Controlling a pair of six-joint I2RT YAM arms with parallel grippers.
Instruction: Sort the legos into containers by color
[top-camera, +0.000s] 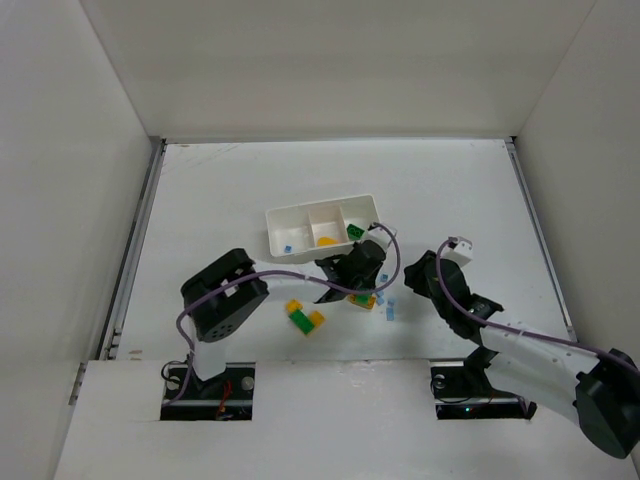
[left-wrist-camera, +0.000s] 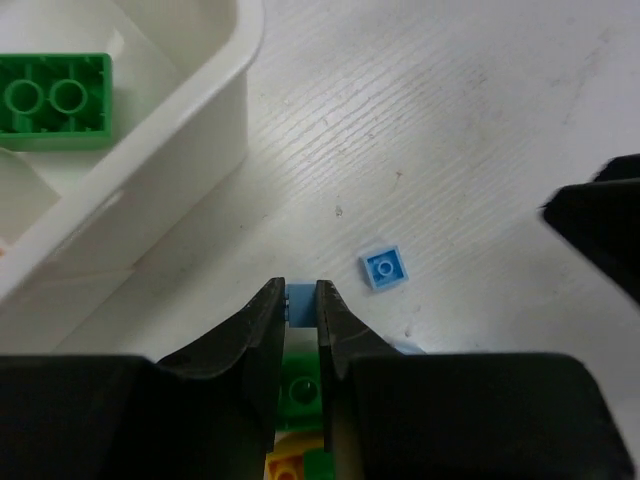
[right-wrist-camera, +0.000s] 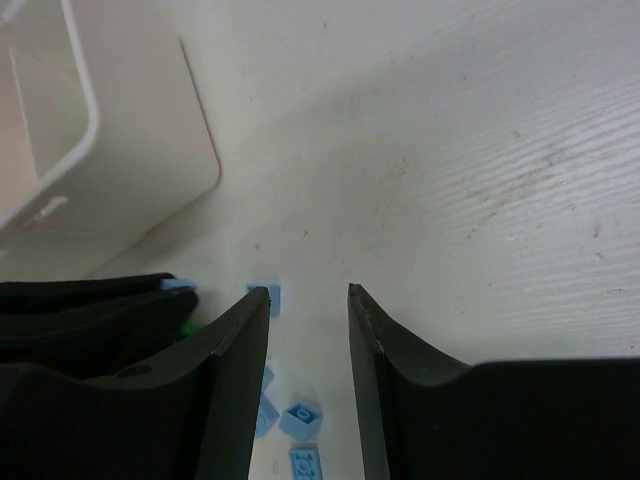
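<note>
Left pincer (left-wrist-camera: 300, 292), just off the white rectangular plastic tray's (left-wrist-camera: 200, 130) near corner, is clenched on a tiny pale blue plastic brick (left-wrist-camera: 299, 305) that is mostly hidden in its grip. Right pincer (right-wrist-camera: 308, 292) hangs released beyond it. Inside the tray, a green brick (left-wrist-camera: 55, 100) is cut off by the frame. One pale blue square plate (left-wrist-camera: 385, 267) lies on the counter (left-wrist-camera: 450, 120) nearby.

Lab test cell here: plain white walls (top-camera: 330, 70) boxing white table (top-camera: 240, 190), cabled left arm (top-camera: 225, 300) and right arm (top-camera: 530, 350) bolted at near edge.
</note>
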